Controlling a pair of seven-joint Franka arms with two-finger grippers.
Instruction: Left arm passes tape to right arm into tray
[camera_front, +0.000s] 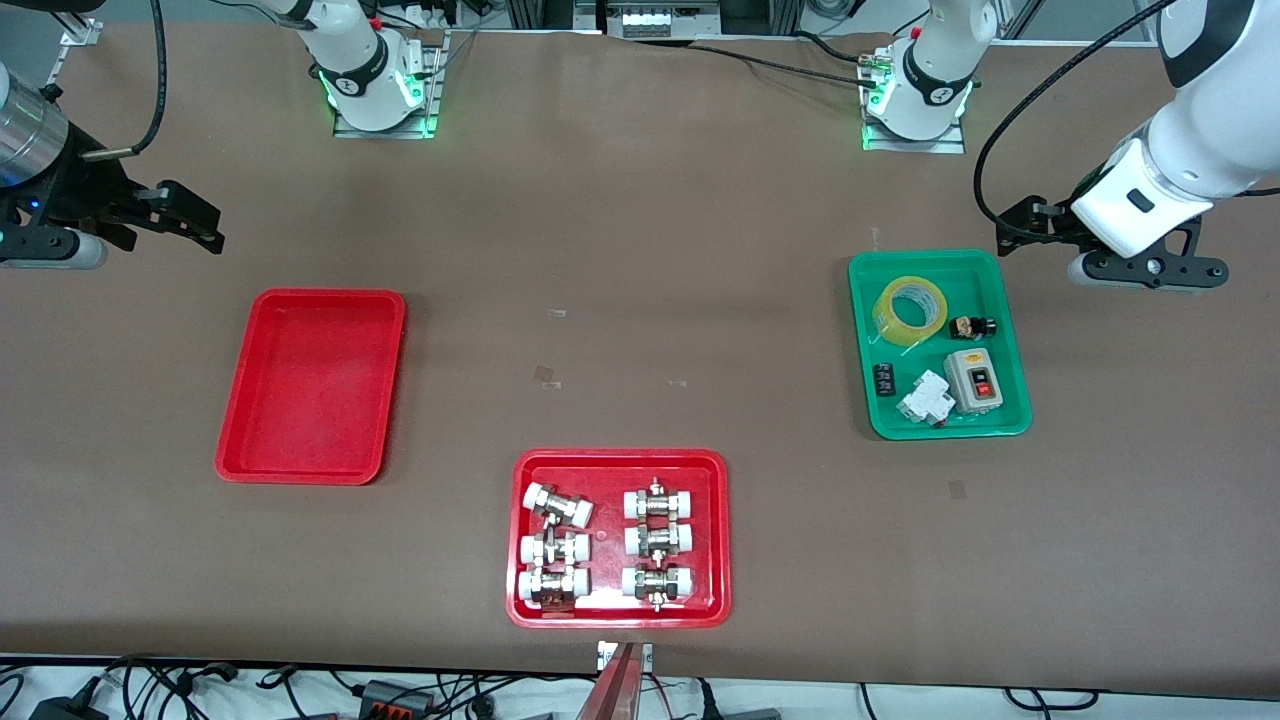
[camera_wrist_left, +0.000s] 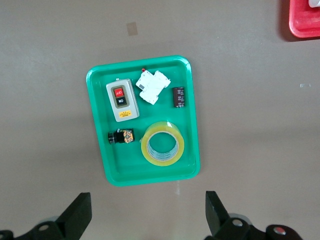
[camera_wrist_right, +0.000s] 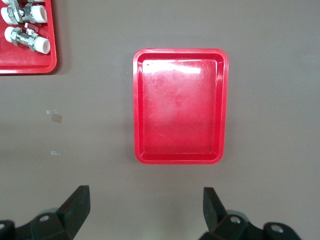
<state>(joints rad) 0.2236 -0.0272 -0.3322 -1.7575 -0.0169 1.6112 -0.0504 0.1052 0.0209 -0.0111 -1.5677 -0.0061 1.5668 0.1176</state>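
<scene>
Reaching for the tape (camera_front: 909, 310) looks like the riskiest part ahead: the roll lies flat in the green tray (camera_front: 862, 352) with a small black-and-brass part (camera_front: 972, 326) just beside it and the tray's rim close on two sides, so a finger coming down carelessly could land on the rim, nudge the neighbour, or drag the light tray along the table. A flat ring also offers little to pinch unless one finger enters the hole; a slip would likely drop it short of any handover. The left gripper (camera_wrist_left: 148, 212) hangs with its jaws spread wide and empty, over bare table at the left arm's end, just beside the green tray. That tray also holds a grey switch box (camera_front: 973, 381) with red and black buttons, a white circuit breaker (camera_front: 924, 400) and a small black component (camera_front: 883, 379). The right gripper (camera_wrist_right: 146, 209), also wide open and holding nothing, waits over bare table near the plain red tray (camera_front: 236, 420), which is empty. A second red tray (camera_front: 716, 540), nearest the front camera, carries six white-capped metal fittings (camera_front: 607, 546) in two columns.
</scene>
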